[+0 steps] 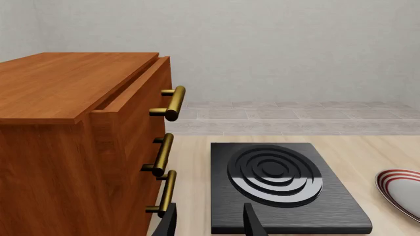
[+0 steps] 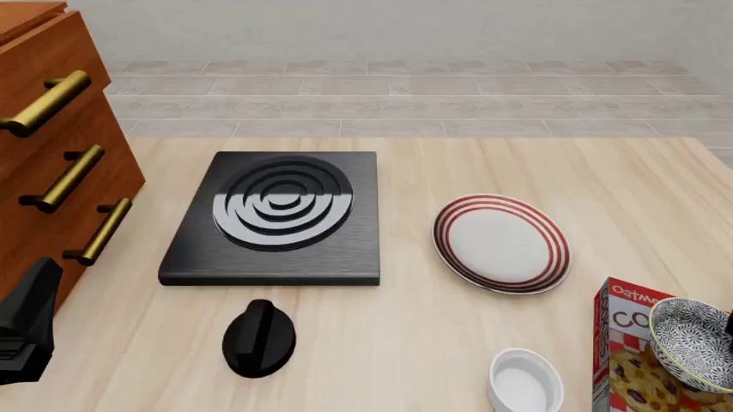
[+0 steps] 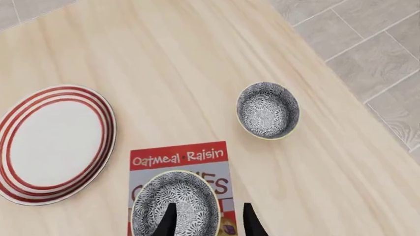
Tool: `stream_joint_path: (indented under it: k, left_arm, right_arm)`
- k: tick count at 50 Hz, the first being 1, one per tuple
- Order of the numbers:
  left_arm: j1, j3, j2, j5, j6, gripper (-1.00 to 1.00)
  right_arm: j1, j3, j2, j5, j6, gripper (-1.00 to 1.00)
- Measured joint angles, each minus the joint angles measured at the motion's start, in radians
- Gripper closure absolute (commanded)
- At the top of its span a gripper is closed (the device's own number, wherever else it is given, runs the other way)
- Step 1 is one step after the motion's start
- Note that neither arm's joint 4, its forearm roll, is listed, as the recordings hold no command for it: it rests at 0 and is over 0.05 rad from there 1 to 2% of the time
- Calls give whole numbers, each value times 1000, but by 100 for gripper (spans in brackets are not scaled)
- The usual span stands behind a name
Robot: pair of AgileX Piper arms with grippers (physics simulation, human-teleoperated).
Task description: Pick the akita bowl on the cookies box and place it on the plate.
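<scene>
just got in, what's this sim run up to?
The right gripper hangs open above the akita bowl, which sits on the cookies box; one finger is over the bowl, nothing gripped. A second patterned bowl stands on the table beyond. The plate holds nothing. The left gripper is open near the stove, by the wooden drawers.

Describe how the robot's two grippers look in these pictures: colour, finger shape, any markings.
Both grippers, the left gripper and right gripper, have two plain black, slim, tapering fingers. No markings or cables show. In the front view, a dark angular arm part sits at the left edge.
</scene>
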Motion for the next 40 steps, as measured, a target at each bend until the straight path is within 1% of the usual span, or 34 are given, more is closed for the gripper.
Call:
stream_joint_path:
  k: [26,40]
  left_arm:
    - [0,0,0,0,0,-100]
    - [0,0,0,0,0,-100]
  right_arm:
    - [-6,56,56,-85,4,-100]
    - [-1,99,91,-149,15,-100]
